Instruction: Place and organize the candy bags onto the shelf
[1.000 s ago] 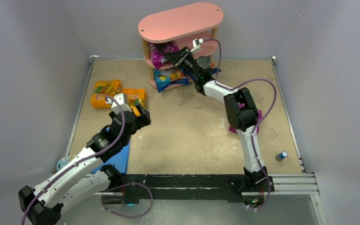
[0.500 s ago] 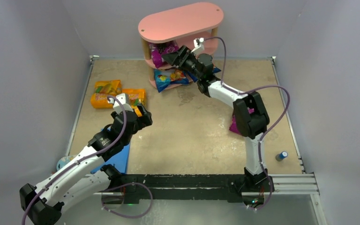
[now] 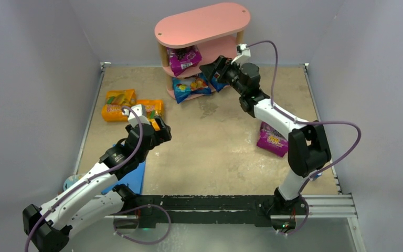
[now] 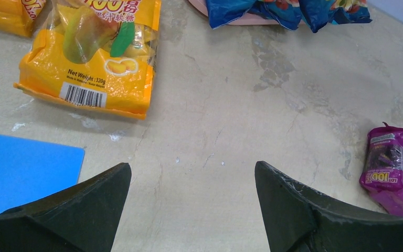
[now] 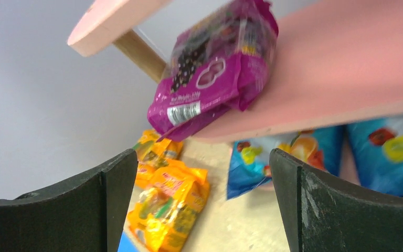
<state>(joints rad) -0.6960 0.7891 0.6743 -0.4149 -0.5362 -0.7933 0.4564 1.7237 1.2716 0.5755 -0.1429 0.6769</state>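
Observation:
The pink shelf stands at the back. One magenta candy bag lies on its middle board, tilted, one end over the edge. Two blue candy bags lie on the bottom tier. Two orange bags lie on the table at the left, and a second magenta bag at the right. My right gripper is open and empty just right of the shelved magenta bag. My left gripper hangs open over bare table, below the nearer orange bag.
A flat blue mat lies under the left arm. A small blue-capped bottle stands near the right edge, and a teal object at the left edge. Grey walls close in three sides.
My right gripper has opened, let go of the magenta bag on the middle board and drawn back to the right. The left arm has barely moved.

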